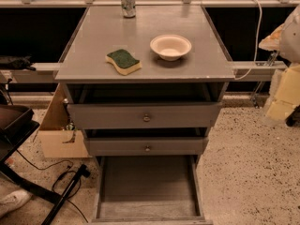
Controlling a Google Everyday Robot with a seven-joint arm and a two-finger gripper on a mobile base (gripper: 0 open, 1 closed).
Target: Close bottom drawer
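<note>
The bottom drawer (147, 186) of the grey cabinet (93, 36) is pulled far out towards me. Its long shallow tray is bare inside. Its front panel (150, 221) lies at the bottom edge of the view, and its knob is out of view. Above it, the middle drawer (146, 146) and the top drawer (145, 116) each show a small round knob and stand a little way out. My right gripper is partly in view. Pale, blurred shapes (287, 95) at the right edge are part of it.
On the cabinet top are a drink can (128, 2), a cream bowl (170, 47) and a green-and-yellow sponge (123, 61). A cardboard box (58, 130), black stand legs (63, 198) and cables lie on the floor at the left. Speckled floor (248, 172) lies to the right.
</note>
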